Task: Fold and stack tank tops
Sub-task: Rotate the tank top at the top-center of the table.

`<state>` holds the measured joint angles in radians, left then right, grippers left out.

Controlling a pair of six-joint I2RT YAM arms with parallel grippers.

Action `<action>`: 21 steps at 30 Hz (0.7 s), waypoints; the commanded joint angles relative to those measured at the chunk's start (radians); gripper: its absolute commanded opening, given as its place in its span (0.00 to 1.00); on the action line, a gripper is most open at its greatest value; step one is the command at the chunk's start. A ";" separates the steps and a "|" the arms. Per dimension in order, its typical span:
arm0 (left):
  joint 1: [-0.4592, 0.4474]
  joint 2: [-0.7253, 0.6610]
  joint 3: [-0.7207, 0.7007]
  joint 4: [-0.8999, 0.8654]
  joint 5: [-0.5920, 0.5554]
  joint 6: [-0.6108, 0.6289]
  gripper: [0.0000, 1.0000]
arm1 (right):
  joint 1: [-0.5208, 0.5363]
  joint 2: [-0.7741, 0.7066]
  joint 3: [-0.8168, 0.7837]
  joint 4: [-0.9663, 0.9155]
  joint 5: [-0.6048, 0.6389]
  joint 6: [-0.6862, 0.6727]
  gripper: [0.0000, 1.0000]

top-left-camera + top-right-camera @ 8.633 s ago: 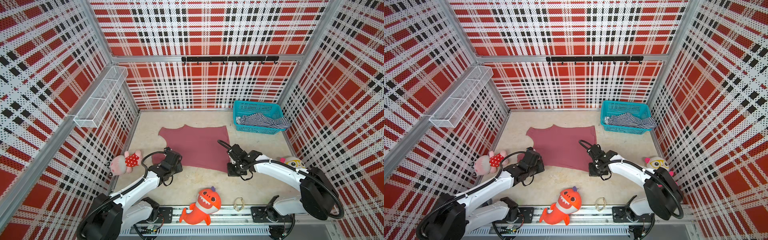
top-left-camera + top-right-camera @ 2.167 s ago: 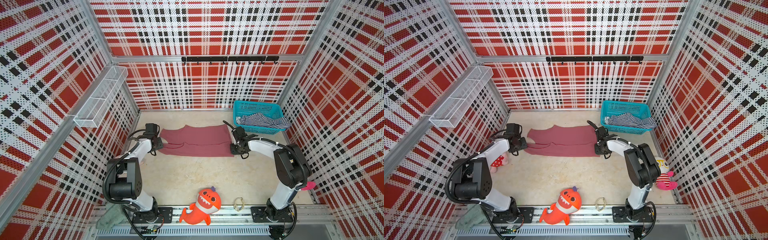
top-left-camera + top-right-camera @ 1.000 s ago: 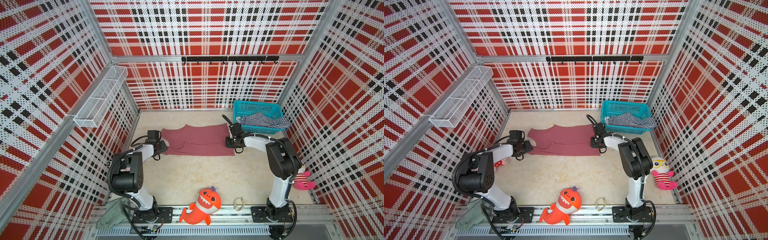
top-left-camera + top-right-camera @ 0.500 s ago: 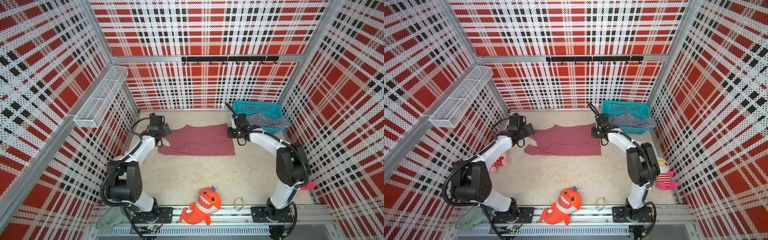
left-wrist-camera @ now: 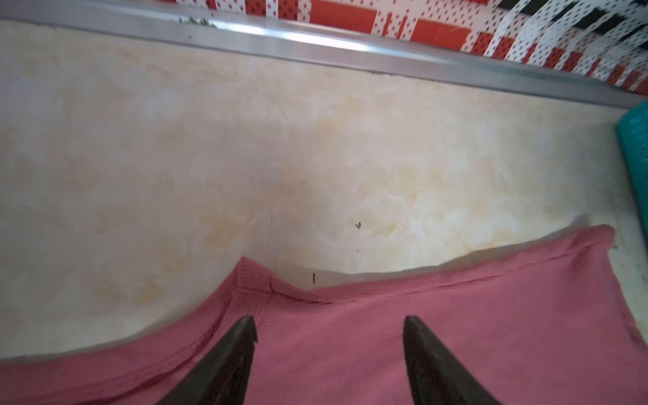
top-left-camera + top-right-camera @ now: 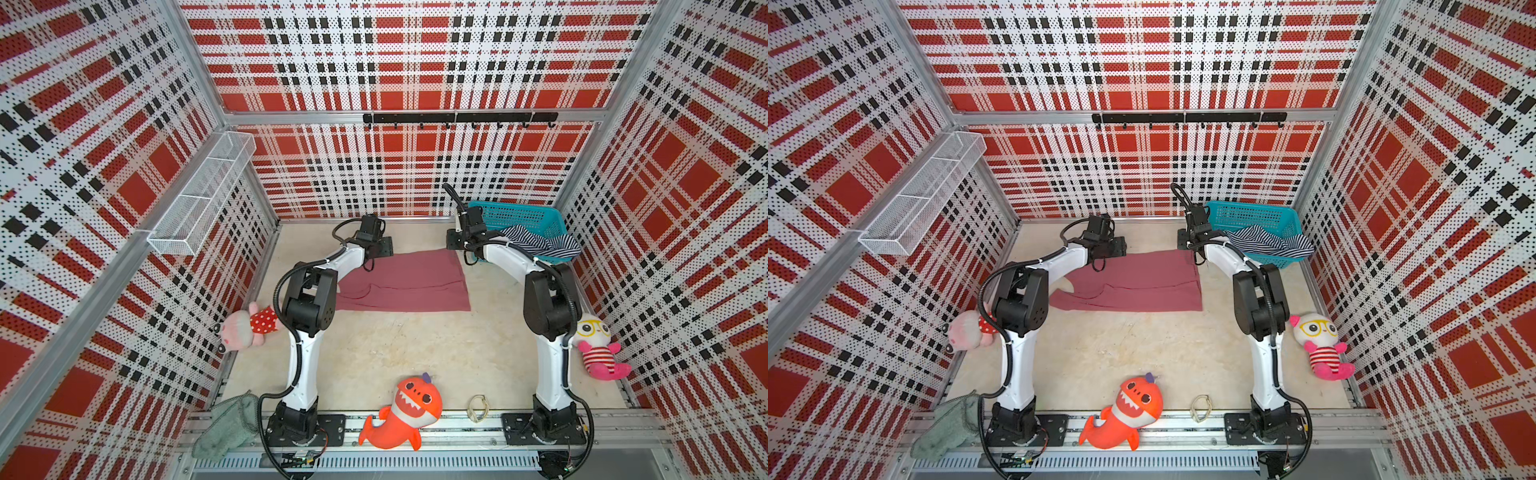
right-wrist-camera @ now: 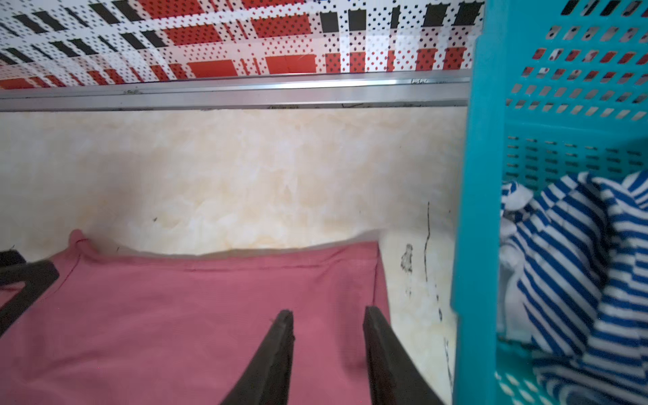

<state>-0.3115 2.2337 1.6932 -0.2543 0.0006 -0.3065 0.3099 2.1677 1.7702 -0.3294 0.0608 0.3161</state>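
Near the back edge of the maroon top [image 6: 407, 282], we see left fingers [image 5: 228, 357] and right fingers [image 7: 277, 350] released, with bare surface [image 6: 415, 232] beyond.

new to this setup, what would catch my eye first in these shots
The loud red plaid walls all around hit first. Then the rose tank top, folded flat at the far middle of the table, with the left gripper and right gripper open over its far edge. The striped tank top spills over the teal basket in the far right corner.
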 commanded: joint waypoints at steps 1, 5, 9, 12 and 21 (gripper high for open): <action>-0.001 0.005 0.021 0.043 0.026 -0.014 0.73 | -0.030 0.070 0.086 -0.028 -0.029 -0.017 0.40; 0.018 0.013 -0.007 0.098 0.038 -0.041 0.83 | -0.035 0.141 0.157 -0.069 -0.045 -0.028 0.42; 0.027 0.037 -0.001 0.116 0.039 -0.058 0.82 | -0.032 0.180 0.185 -0.090 -0.056 -0.022 0.42; 0.033 0.057 0.002 0.123 0.046 -0.083 0.76 | -0.031 0.195 0.198 -0.101 -0.047 -0.021 0.42; 0.037 0.099 -0.012 0.143 0.032 -0.108 0.57 | -0.014 0.249 0.311 -0.226 0.080 -0.050 0.46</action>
<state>-0.2806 2.3116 1.6924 -0.1375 0.0296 -0.4046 0.2916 2.3817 2.0445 -0.4767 0.0761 0.2832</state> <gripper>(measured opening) 0.587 0.455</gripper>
